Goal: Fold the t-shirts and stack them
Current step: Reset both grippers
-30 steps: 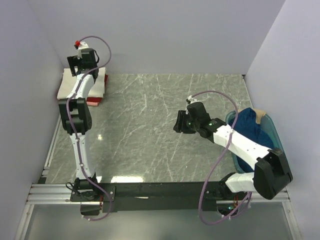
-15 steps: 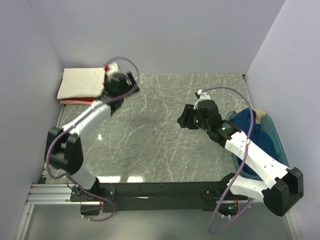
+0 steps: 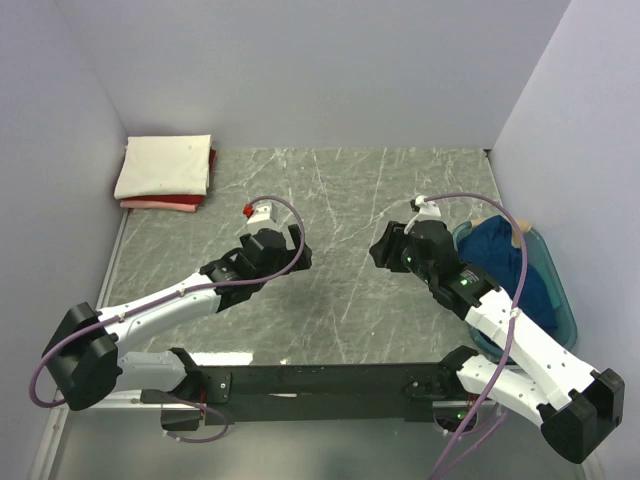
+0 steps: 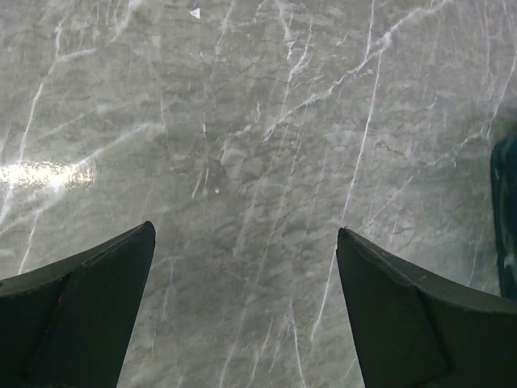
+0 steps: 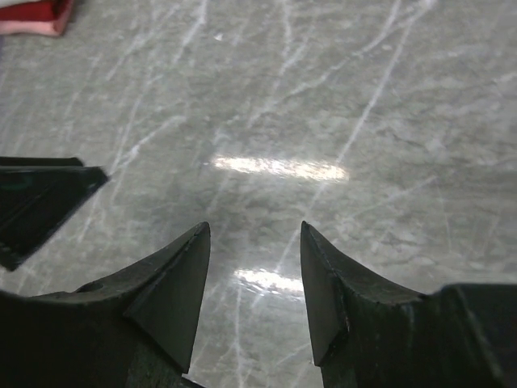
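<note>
Now | left gripper [image 4: 244,230]: jaws wide, empty, over table [image 3: 330,190] | right gripper [image 5: 254,228]: jaws apart, empty | blue shirt [image 3: 495,250]: bunched in basket [image 3: 560,300], just right of right gripper; right arm nearer | stack [image 3: 165,168]: far-left corner, cream on top

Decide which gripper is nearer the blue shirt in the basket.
Right. The right gripper is a short way from the blue shirt; the left gripper is farther off, beyond the right one.
</note>
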You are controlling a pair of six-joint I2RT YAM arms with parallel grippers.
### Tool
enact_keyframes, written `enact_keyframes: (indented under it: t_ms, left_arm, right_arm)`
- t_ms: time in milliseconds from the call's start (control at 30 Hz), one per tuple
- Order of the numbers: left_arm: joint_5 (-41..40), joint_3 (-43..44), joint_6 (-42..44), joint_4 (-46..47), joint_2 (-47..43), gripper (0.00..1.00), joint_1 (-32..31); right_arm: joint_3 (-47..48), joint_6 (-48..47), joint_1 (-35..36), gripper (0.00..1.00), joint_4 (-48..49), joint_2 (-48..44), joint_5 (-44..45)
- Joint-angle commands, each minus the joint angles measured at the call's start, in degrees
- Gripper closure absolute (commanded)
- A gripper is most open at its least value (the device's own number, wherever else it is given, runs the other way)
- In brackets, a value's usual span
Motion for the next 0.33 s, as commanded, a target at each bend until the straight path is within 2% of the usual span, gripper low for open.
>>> enact_keyframes:
  t_ms: [0,300]
  left_arm:
    - [-0.69,-0.93,-1.71,3.0,-2.86,0.01,-0.3]
    - [1.6,0.55,-0.48,2.74,-4.18,0.01,-0.3]
  right_arm:
    - [-1.96,0.68,0.03,0.44,1.24,-2.21,5.52]
    - [-4.08,1.29,0.03,0.45,2.12,-4.76,7.55]
